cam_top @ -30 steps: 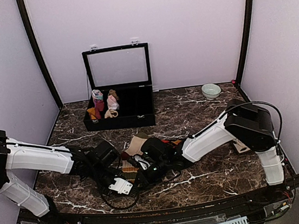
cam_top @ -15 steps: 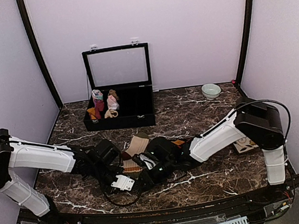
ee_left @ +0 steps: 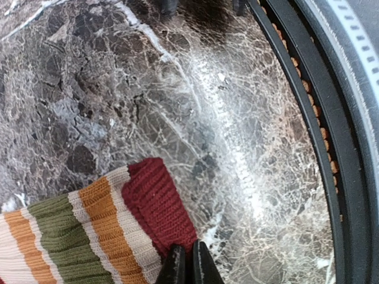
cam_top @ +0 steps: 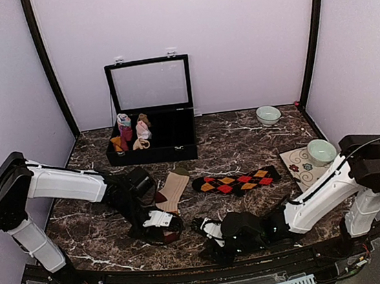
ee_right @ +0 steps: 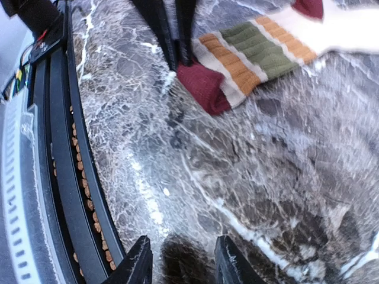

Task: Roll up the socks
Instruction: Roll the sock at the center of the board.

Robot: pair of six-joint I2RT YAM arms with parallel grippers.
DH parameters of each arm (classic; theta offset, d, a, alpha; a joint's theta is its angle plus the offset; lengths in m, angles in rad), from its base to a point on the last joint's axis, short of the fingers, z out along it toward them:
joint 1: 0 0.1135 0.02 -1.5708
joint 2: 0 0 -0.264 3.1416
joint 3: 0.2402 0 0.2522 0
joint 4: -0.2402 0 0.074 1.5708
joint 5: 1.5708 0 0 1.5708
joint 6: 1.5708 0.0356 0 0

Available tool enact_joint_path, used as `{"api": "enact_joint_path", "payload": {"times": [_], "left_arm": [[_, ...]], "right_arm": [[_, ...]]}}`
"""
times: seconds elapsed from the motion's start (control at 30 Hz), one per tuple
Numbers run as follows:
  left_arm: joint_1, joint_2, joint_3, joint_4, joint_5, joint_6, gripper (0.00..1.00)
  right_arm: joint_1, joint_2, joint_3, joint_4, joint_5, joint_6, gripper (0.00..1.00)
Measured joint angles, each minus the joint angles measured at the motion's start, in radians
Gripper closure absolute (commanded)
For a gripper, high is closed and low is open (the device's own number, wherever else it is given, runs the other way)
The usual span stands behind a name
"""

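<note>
- By my reading, no sock is rolled yet. The striped sock [cam_top: 173,188] lies stretched out mostly flat on the bench [cam_top: 245,135], a little toward 8 o'clock from the middle. Its cuff end points to 12 and its maroon toe to 6.
- The argyle sock [cam_top: 236,180] also lies flat, across the middle of the bench from 9 to 3, just beside the striped sock's cuff end. Neither pincer touches it. I cannot tell whether it is one sock or two laid together.
- Your left pincer [ee_left: 186,263] is closed tight, with its tips at the edge of the maroon toe. Both wrist views suggest it is nipping that toe edge, which I take as the first hold for a roll. Only a first small fold shows at the toe end so far.
- Your right pincer [ee_right: 183,263] has its jaws partly apart with nothing between them. It sits over bare bench at 6 o'clock, close to the front rail and well apart from both socks.
- What is left is nearly everything. The striped sock has to be turned from toe up to cuff, and then the argyle one done the same way.
- The open box [cam_top: 153,153] at 11 o'clock holds small rolls [cam_top: 133,131] in its left part. I would guess finished rolls go there, but nothing shows that.
</note>
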Motion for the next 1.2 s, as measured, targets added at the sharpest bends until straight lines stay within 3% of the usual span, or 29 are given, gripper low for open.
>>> {"api": "enact_joint_path", "payload": {"times": [0.23,0.53,1.0,1.2], "left_arm": [[0.056,0.120,0.116,-0.144,0.118,-0.011,0.98],[0.082,0.191,0.169,-0.257,0.201,-0.005,0.98],[0.096,0.203,0.169,-0.321,0.219,0.015,0.98],[0.100,0.203,0.169,-0.327,0.218,0.015,0.98]], "right_arm": [[0.105,0.071,0.195,-0.036,0.176,-0.302,0.67],[0.126,0.174,0.350,-0.091,0.195,-0.612,0.68],[0.063,0.293,0.448,-0.109,0.132,-0.769,0.69],[0.050,0.324,0.458,-0.105,0.105,-0.773,0.75]]}}
